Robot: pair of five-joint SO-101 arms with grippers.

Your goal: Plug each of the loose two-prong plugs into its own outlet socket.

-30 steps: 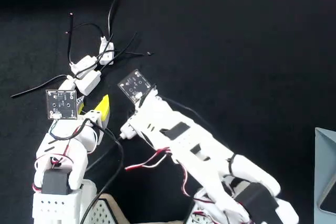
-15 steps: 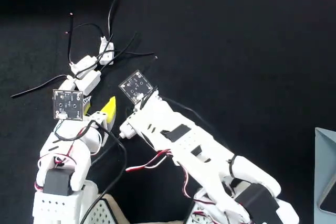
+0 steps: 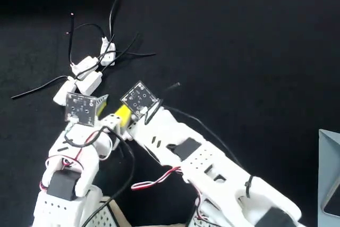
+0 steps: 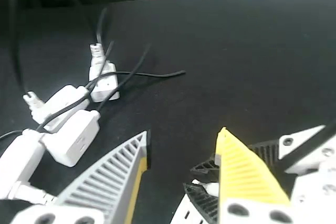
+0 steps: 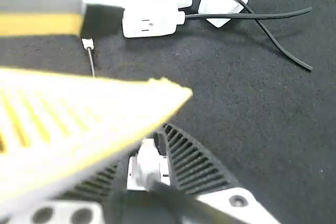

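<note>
2 SO-101 arms are pictured side by side over a black table [image 3: 239, 51], their wrists brought close together on its near-left part. A white two-prong plug [image 5: 143, 167] is clamped between the black ribbed fingers [image 5: 189, 166] of the right gripper [image 5: 149, 145], and a dark cord is seen trailing back from it under the wrist. The left gripper [image 4: 184, 132] is held partly open, with nothing gripped between its grey finger [image 4: 110, 171] and its yellow finger [image 4: 239, 174]. The yellow finger is placed just beside the right gripper and is seen across much of the right wrist view. Beyond both grippers, a cluster of white plug and socket bodies [image 3: 87, 73] is spread on the table, tangled with thin black cords [image 4: 152, 74]. 1 outlet socket [image 5: 152, 22] in that cluster is turned so that its 2 slots are shown to the right wrist camera. It is lying apart from the held plug, with bare table between them. Whether any of the other white bodies are joined to one another cannot be told.
</note>
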